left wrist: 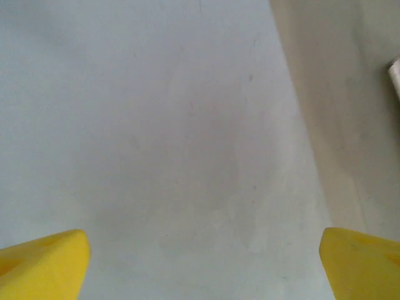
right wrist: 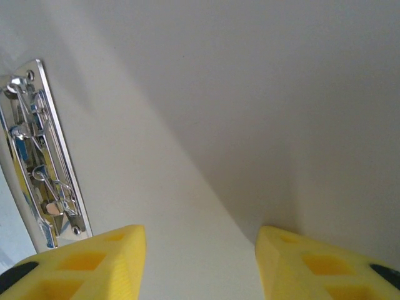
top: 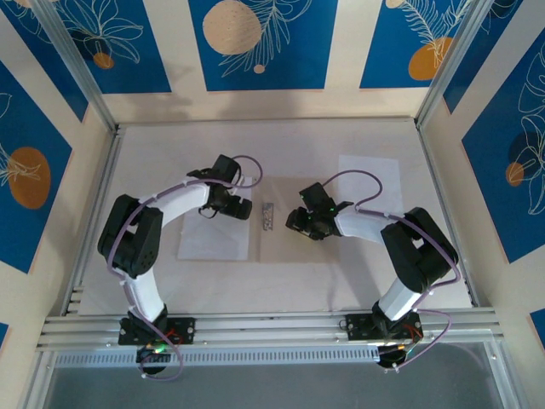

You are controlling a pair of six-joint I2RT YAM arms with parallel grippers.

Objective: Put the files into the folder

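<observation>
Folder: I read it as lying open and flat across the table (top: 281,290), both covers spread, the metal clip (top: 267,216) at its spine between my two arms. Its tan is close to the table's, so I cannot trace its edges in the top view.
Files: one sheet (top: 215,239) lies on the left half, under my left arm; the other sheet (top: 370,179) lies on the right side, behind the right arm. Whether each rests on a cover or off it I cannot tell.
Left gripper (top: 239,207): fingers wide apart, holding nothing, low over the left sheet near its right edge. In the wrist view the yellow fingertips (left wrist: 44,265) frame bare white paper.
Right gripper (top: 300,223): fingers (right wrist: 94,265) partly apart with nothing between them, hanging just right of the clip, which is near the left tip in its wrist view.
Step in hand: I judge I'm at the pick-up of the left sheet, not yet gripped.
Next move: it calls for getting an edge of that thin flat sheet between the fingers, then sliding it toward the clip.
Risk: the paper may slip or crumple.
</observation>
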